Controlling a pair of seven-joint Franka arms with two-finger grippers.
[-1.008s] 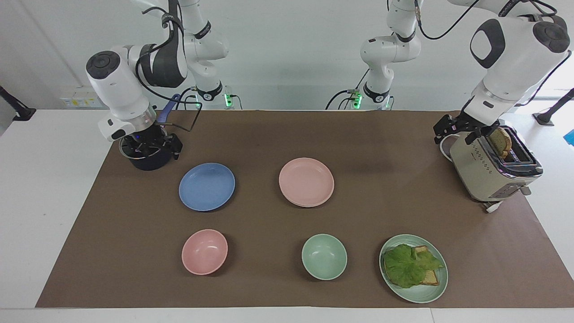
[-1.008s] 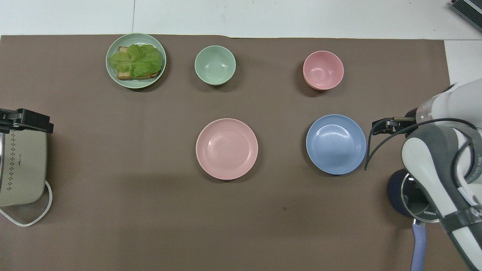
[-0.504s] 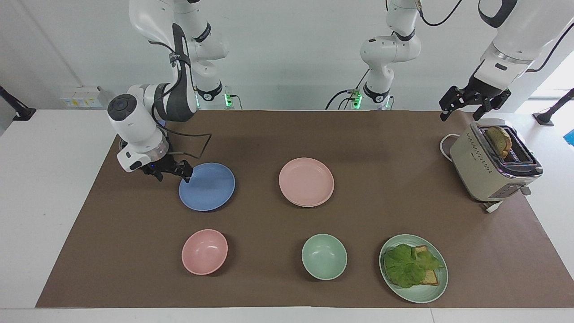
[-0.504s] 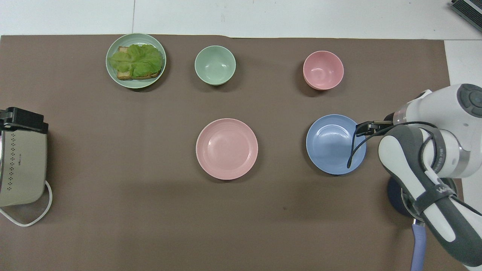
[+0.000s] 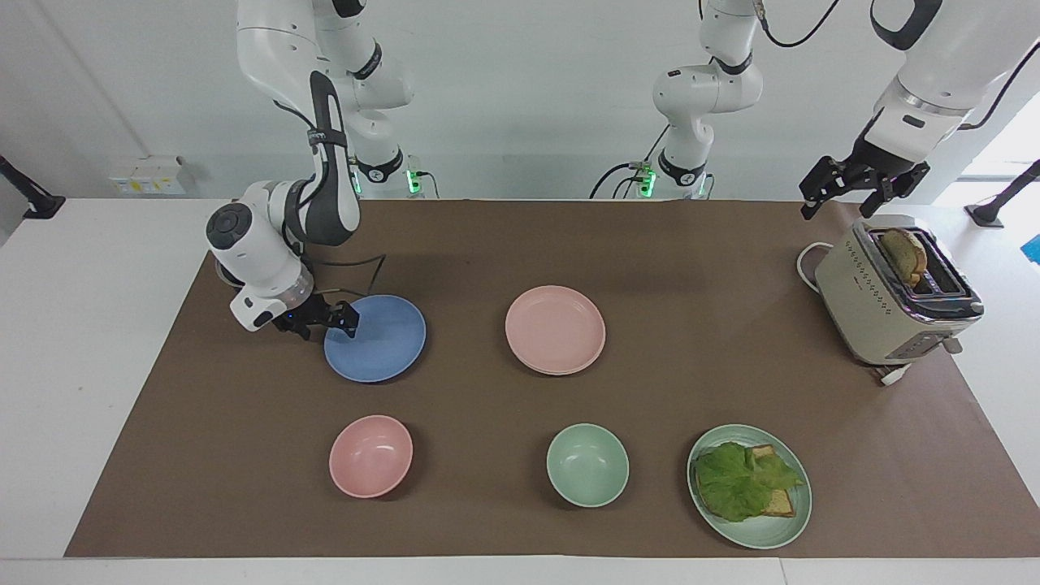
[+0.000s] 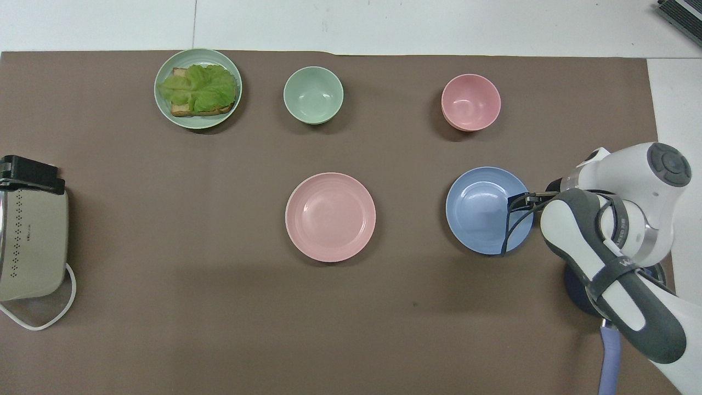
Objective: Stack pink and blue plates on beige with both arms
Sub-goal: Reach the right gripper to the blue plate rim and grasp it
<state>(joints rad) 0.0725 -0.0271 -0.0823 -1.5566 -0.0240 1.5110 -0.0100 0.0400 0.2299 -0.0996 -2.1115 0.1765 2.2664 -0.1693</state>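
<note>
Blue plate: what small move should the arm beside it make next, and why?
Probably ease the open right gripper down to straddle the blue plate rim, then close. Its fingertips sit at the rim with no grip yet; the plate lies flat on the mat.

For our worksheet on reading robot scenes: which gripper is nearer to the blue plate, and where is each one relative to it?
Right. The right gripper, open, is at the blue plate's rim toward the right arm's end. The left gripper, open, hangs above the toaster at the table's other end.
</note>
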